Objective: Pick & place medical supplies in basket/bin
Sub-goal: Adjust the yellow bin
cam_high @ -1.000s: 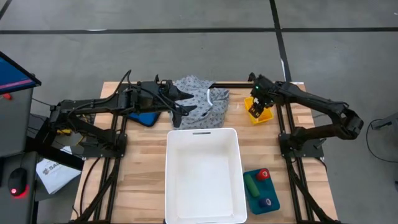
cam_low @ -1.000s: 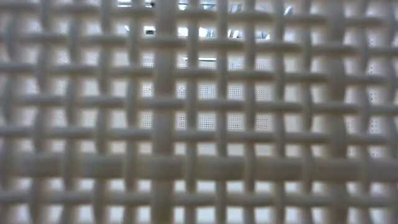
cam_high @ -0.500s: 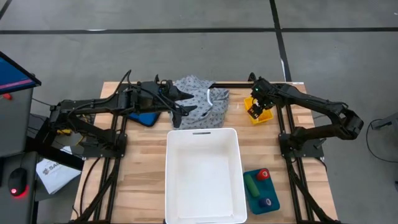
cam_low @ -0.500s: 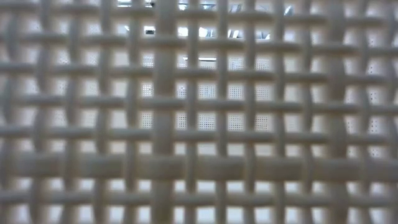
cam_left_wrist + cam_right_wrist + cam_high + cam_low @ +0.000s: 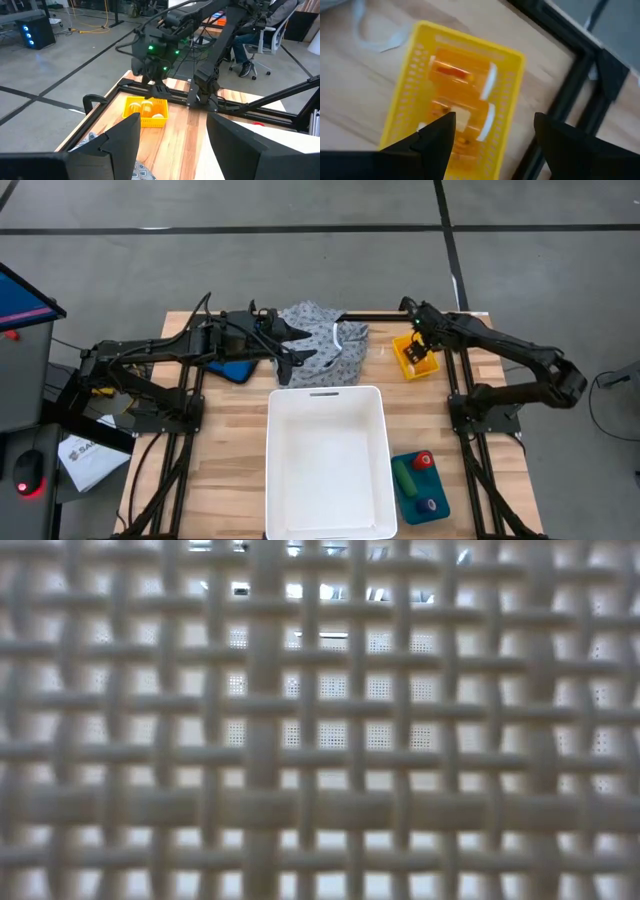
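Going L to R: left gripper point(image 5: 296, 345) hasn't budged, fingers spread over the dotted garment point(image 5: 325, 340) at the table's far edge, just behind the empty white bin point(image 5: 327, 460). Right gripper point(image 5: 424, 348) has drifted a touch over the yellow tray point(image 5: 410, 95), so I'd say it's lining up a grab. Its fingers are spread w/ nothing in them, and the orange pill bottles point(image 5: 462, 100) lie in the tray right under it.

A wooden worktop point(image 5: 230, 470) carries a white bin point(image 5: 326, 460), a dotted grey cloth point(image 5: 325, 340), a yellow basket point(image 5: 415, 358), a blue tray point(image 5: 420, 488) and a blue pad point(image 5: 235, 370).
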`<control>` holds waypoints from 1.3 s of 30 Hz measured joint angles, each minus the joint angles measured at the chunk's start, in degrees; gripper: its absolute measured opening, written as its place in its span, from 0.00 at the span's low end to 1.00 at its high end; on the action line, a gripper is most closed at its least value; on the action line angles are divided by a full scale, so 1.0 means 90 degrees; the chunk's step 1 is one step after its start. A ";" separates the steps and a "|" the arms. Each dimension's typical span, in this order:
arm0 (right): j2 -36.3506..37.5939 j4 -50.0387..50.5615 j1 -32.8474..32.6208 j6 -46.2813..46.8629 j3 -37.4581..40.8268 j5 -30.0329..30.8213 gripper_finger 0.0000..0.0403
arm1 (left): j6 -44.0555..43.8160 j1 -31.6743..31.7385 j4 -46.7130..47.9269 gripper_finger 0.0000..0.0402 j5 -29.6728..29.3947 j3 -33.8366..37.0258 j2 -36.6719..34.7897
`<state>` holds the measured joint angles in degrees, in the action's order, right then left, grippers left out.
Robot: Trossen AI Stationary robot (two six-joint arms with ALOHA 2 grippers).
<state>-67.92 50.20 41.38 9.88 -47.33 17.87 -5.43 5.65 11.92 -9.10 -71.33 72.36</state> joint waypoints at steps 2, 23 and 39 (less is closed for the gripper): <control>0.0057 0.0110 0.0163 0.0316 0.0000 0.0029 0.66 | 0.0000 0.0000 0.0000 0.54 0.0000 0.0000 0.0000; -0.0364 0.0730 0.0960 0.1803 -0.0002 0.0105 0.40 | -0.0001 0.0000 -0.0231 0.54 0.0000 0.0000 0.0000; -0.0832 0.0759 0.0965 0.1909 0.0604 0.0349 0.22 | -0.0002 0.0000 -0.0233 0.54 0.0000 0.0000 0.0000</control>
<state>-75.41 57.03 50.06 27.06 -41.89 21.01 -5.45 5.65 9.82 -9.10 -71.33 72.36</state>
